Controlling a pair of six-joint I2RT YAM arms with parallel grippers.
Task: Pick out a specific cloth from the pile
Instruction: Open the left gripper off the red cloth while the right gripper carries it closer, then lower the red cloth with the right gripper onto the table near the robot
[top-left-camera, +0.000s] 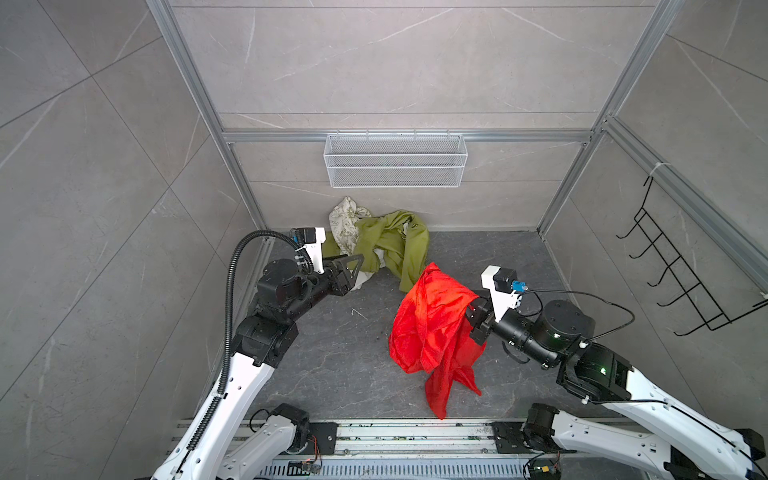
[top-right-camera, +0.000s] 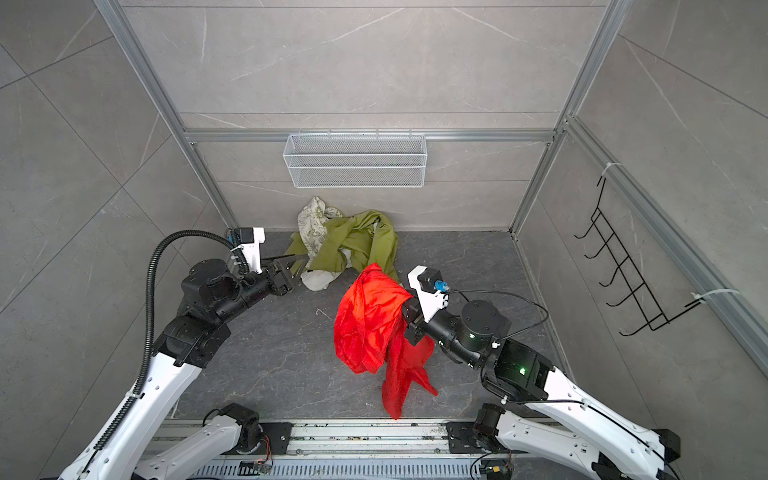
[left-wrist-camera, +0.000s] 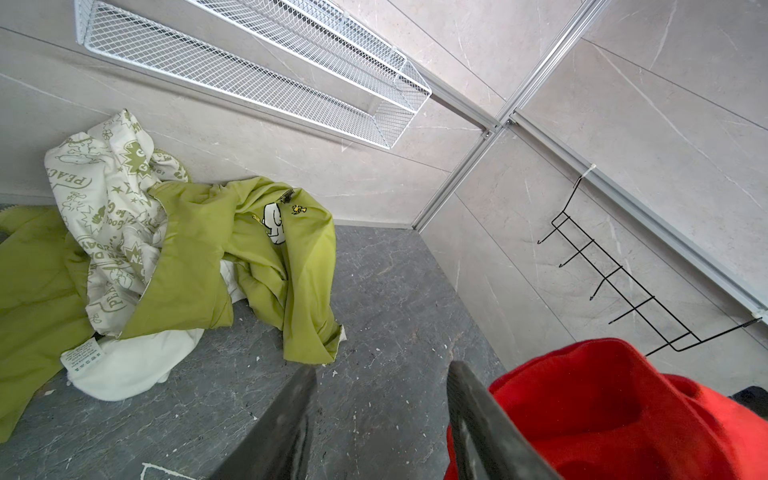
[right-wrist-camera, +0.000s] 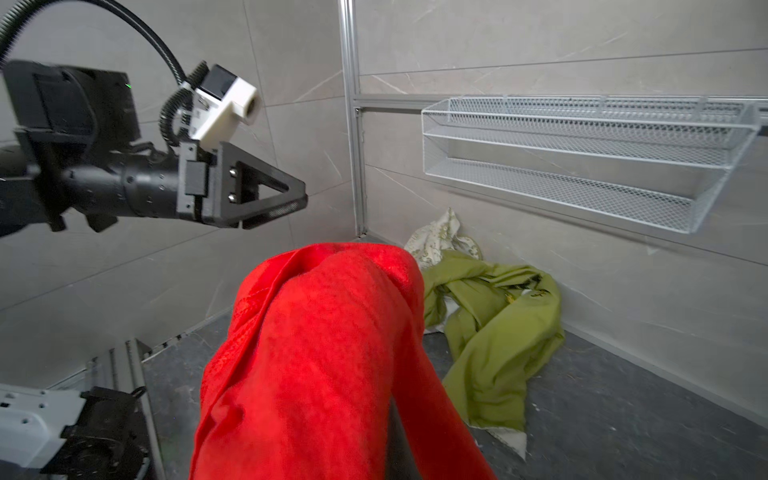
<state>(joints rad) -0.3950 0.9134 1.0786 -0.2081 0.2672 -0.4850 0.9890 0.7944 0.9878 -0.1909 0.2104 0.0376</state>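
Grey marble-look walls (top-left-camera: 395, 62) box in a dark grey veined tabletop (top-left-camera: 332, 353), seen from above in both top views. One bright red cloth (top-left-camera: 432, 328) (top-right-camera: 374, 324) hangs right of centre, bunched over the right pincer (top-left-camera: 473, 318), which is clamped tight on it. The fingers are buried in the folds, and a long tail trails down toward the front rail (top-left-camera: 415, 432). Whether that tail touches the tabletop cannot be told. In the right wrist view the same red cloth (right-wrist-camera: 324, 365) fills the foreground. It is lifted apart from the pile (top-left-camera: 382, 241), which lies behind it against the back wall. The pile holds three fabrics: one large olive-green cloth (top-left-camera: 399, 245), one white cloth with a green cartoon-and-lettering print (top-left-camera: 345, 220) propped up at its left end, and one plain white piece (left-wrist-camera: 124, 365) with a care label, spilling out in front. The left pincer (top-left-camera: 358, 266) hovers just at the left side of the pile. Its two dark fingers (left-wrist-camera: 291, 415) stand about halfway apart with only bare tabletop between them, gripping nothing. Above the pile, one white wire-mesh basket (top-left-camera: 395, 160) hangs on the back wall. One black wire hook rack (top-left-camera: 681, 282) hangs on the right wall. Two arms stand in all, one on each side.
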